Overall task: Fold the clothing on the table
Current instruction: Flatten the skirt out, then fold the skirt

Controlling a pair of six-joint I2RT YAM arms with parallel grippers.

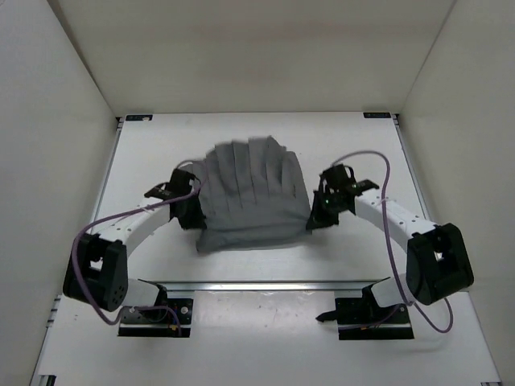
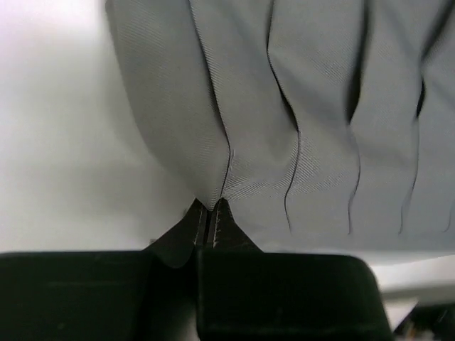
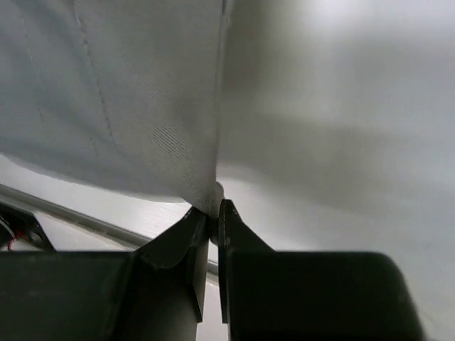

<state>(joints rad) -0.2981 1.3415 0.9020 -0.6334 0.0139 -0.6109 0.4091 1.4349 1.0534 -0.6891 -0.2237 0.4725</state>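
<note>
Our left fingers [image 2: 227,226] are pressed together, pinching the clothing [image 1: 251,197], which sits gathered in pleats between both arms, mid-surface [image 1: 338,141]. Our right fingers [image 3: 233,231] pinch its opposite edge. We should carry both corners evenly and taut, so the fold lands square.

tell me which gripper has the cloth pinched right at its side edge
The right gripper: the edge of the clothing runs straight down into its closed grip. The left gripper is shut on a crease instead, with fabric spreading to both sides.
</note>
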